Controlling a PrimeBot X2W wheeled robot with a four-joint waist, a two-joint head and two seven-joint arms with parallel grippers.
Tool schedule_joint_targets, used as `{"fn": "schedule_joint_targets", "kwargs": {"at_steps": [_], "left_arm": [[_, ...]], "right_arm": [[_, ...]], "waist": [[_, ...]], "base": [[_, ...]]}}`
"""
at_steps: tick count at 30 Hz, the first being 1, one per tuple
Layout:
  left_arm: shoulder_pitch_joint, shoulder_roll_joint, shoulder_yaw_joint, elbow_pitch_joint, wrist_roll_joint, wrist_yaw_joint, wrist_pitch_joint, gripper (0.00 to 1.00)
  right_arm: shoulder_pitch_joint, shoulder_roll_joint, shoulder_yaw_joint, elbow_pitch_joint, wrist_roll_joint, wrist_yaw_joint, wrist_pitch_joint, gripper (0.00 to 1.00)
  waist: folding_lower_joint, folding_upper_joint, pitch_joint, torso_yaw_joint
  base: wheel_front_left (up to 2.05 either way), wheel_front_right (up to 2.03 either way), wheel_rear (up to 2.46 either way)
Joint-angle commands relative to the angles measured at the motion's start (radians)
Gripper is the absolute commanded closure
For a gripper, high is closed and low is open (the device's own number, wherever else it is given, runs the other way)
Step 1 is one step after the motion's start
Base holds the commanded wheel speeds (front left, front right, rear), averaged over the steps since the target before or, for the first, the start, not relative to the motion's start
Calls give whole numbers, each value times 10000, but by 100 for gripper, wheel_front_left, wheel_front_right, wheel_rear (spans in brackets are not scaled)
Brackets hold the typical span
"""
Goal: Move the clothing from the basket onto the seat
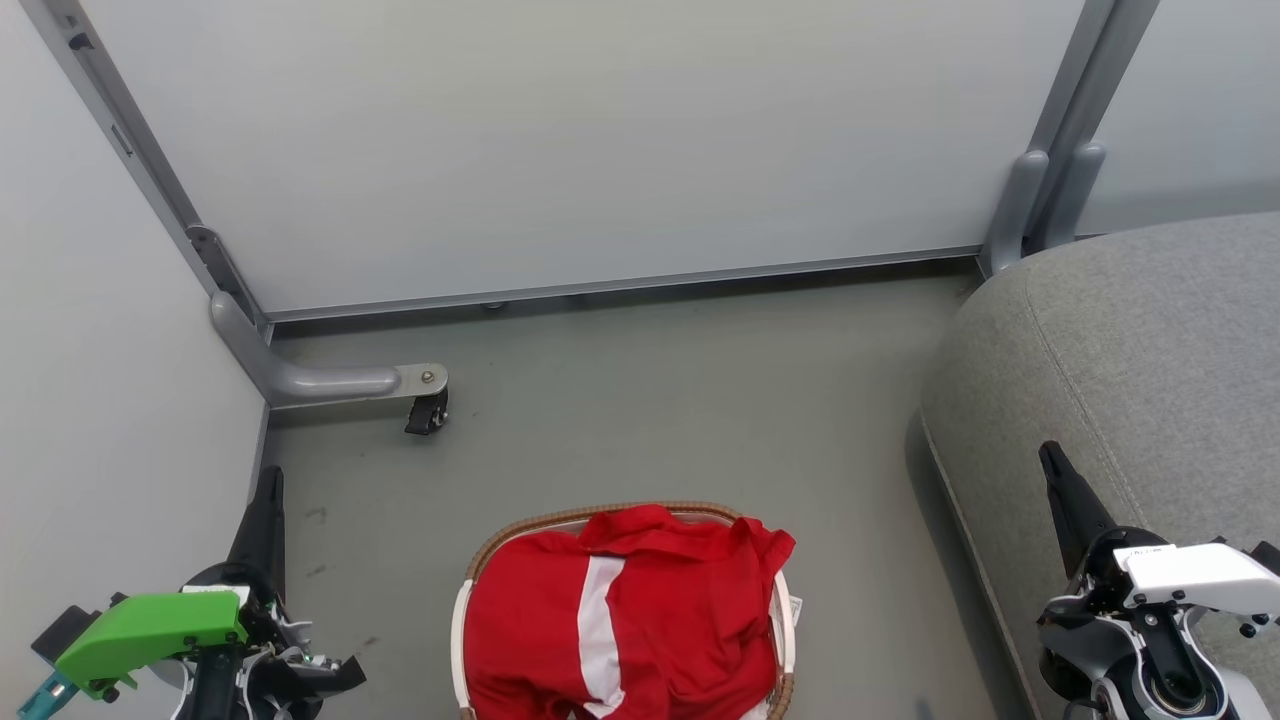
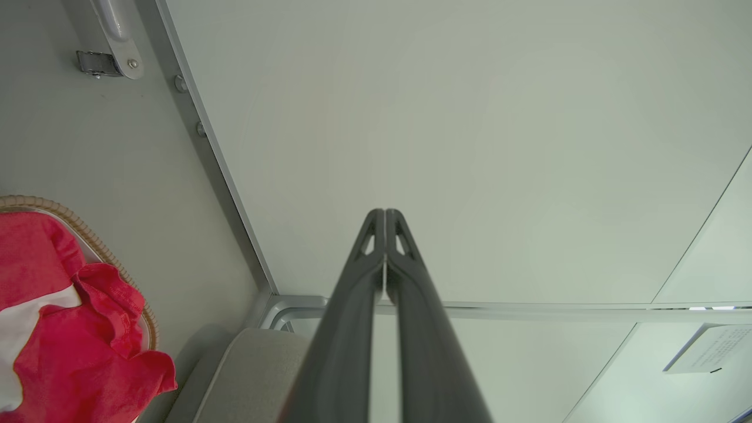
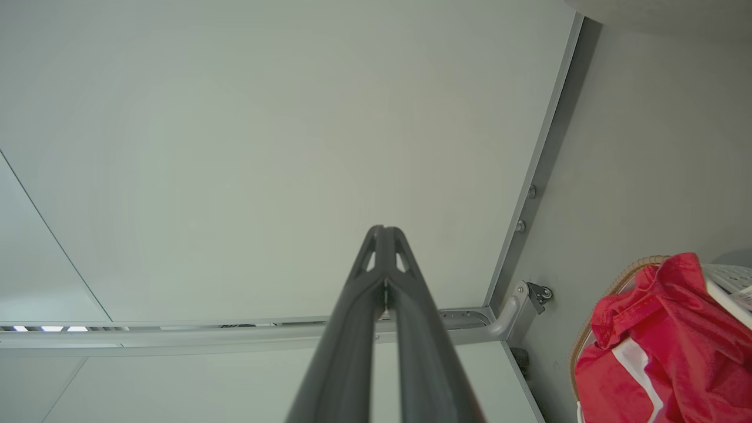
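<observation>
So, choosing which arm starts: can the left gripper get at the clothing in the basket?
Probably yes: the clothing is heaped uncovered in the basket, only bare floor between it and the shut left gripper.

**Tiny Print, Nothing Clear Enough to Read**

In the left wrist view, a white sheet of paper point(image 2: 705, 348) on a pale wall point(image 2: 564, 376), with rows of grey print. Far too small to read.

In the head view, a little white tag point(image 1: 795, 606) on the right side of the basket point(image 1: 520, 531), with tiny dark marks. Too small to make out. Same tag at the right edge of the right wrist view, blurry there too.

On the white cover point(image 1: 1195, 572) of the right gripper point(image 1: 1048, 452), a small strip of dark marks, not clear enough to read.

No brand, number or sign plain enough to tell.
</observation>
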Motion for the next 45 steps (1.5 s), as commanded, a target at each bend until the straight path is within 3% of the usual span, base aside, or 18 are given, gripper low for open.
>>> {"fn": "schedule_joint_targets", "kwargs": {"at_steps": [1,16,17,18,19,26,45], "left_arm": [[-93,67,16,-6,-29,-58,24,100],[-93,67,16,-1,-29,-58,24,100],[0,0,0,2,0,0,-1,0],[11,-9,-1,42,5,4,-11,100],[59,-30,-7,139,4,6,-13,0],[70,23,-27,354,650,2,-331,0],[-186,248,-600,467,4991,-8,-1186,0]], "right_arm": [[112,-59,-10,-32,33,0,5,100],[112,-59,-8,-33,33,0,5,100],[0,0,0,0,-1,0,-2,0],[2,10,4,38,-8,0,-5,100],[28,40,7,130,-5,-2,-4,0],[0,-84,224,258,-530,-2,-324,0],[-545,-366,674,313,-4532,-1,-1183,0]], "waist": [[0,0,0,0],[0,0,0,0],[0,0,0,0],[0,0,1,0],[0,0,1,0],[0,0,11,1],[0,0,110,56]], "base": [[0,0,0],[0,0,0],[0,0,0],[0,0,0],[0,0,0],[0,0,0],[0,0,0]]}}
